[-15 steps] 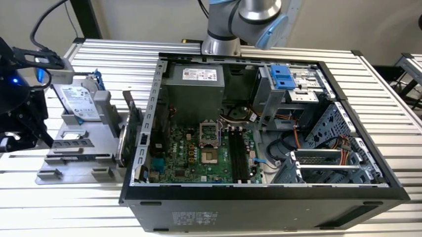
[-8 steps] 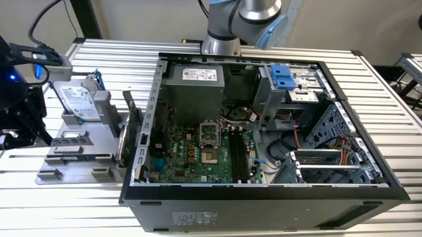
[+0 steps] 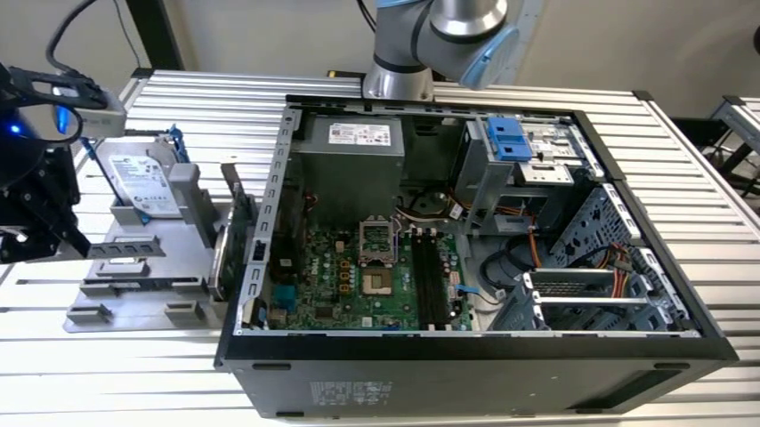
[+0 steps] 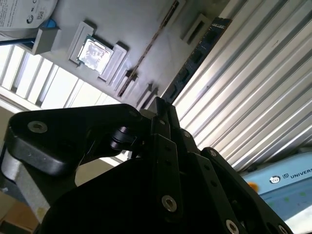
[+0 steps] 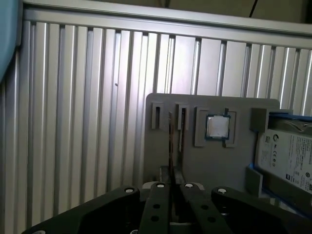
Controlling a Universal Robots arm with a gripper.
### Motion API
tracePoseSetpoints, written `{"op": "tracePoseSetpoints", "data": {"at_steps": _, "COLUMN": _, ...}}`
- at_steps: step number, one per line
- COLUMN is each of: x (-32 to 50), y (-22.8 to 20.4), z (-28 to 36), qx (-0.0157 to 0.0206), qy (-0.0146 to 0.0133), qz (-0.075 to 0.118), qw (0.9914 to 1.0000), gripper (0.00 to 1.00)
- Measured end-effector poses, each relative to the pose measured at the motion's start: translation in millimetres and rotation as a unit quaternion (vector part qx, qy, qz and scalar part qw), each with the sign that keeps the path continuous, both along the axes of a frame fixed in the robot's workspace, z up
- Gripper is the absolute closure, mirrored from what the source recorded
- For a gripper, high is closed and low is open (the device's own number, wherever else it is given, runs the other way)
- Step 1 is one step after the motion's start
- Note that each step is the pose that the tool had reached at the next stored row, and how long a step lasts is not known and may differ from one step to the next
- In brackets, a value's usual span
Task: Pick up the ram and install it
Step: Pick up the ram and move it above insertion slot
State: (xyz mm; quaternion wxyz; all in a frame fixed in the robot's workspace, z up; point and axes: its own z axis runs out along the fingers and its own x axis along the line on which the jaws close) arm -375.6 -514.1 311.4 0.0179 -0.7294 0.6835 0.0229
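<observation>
The ram [image 3: 125,247] is a thin dark stick sticking out from my gripper [image 3: 81,252] just above the grey fixture plate [image 3: 131,302], at the exterior view's left. The fingers are pressed together on its near end. It runs away from the fingertips as a dark blue strip [image 4: 195,56] in the second wrist view. In the first wrist view it shows edge-on as a thin line [image 5: 170,146] above the gripper [image 5: 171,187]. The long black motherboard slots [image 3: 433,276] lie inside the open computer case [image 3: 475,342], far to the exterior view's right.
The fixture plate [image 5: 204,165] also carries a hard drive [image 3: 137,182], a square processor chip [image 5: 217,126] and narrow upright holders [image 5: 156,117]. A green expansion card [image 3: 231,231] stands between the plate and the case wall. All of it rests on a ribbed metal table [image 3: 713,231].
</observation>
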Motion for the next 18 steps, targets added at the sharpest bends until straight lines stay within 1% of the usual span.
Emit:
{"op": "tracePoseSetpoints", "data": {"at_steps": 4, "x": 0.0, "y": 0.0, "z": 4.4, "qx": 0.0015, "qy": 0.0000, "qz": 0.000, "qw": 1.00000, "gripper": 1.00}}
{"op": "tracePoseSetpoints", "data": {"at_steps": 16, "x": -0.2, "y": 0.0, "z": 12.7, "qx": 0.0019, "qy": 0.0000, "qz": -0.001, "qw": 1.00000, "gripper": 1.00}}
{"op": "tracePoseSetpoints", "data": {"at_steps": 18, "x": -0.3, "y": 0.0, "z": 14.7, "qx": 0.0025, "qy": 0.0001, "qz": -0.001, "qw": 1.00000, "gripper": 1.00}}
